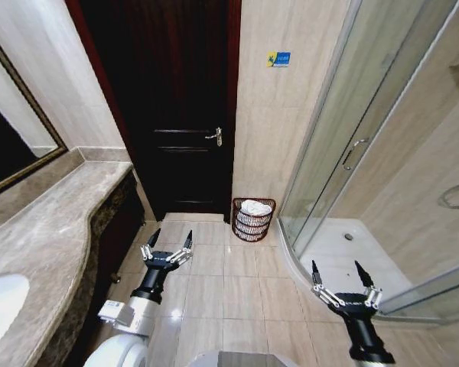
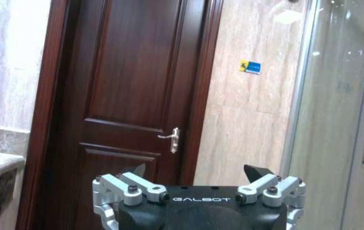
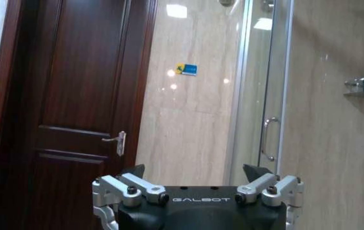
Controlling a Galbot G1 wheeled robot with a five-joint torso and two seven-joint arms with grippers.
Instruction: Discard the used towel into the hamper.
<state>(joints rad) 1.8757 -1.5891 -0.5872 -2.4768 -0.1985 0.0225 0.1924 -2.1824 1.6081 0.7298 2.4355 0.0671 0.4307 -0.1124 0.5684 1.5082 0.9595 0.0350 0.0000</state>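
Holding nothing, left tool and right tool spread wide, hamper (towel inside) — beside door.

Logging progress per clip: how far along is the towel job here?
Looks done: a white towel lies inside the hamper on the floor by the door. In hand: nothing; the left claw and right claw hang open and apart from it. Left: nothing visible.
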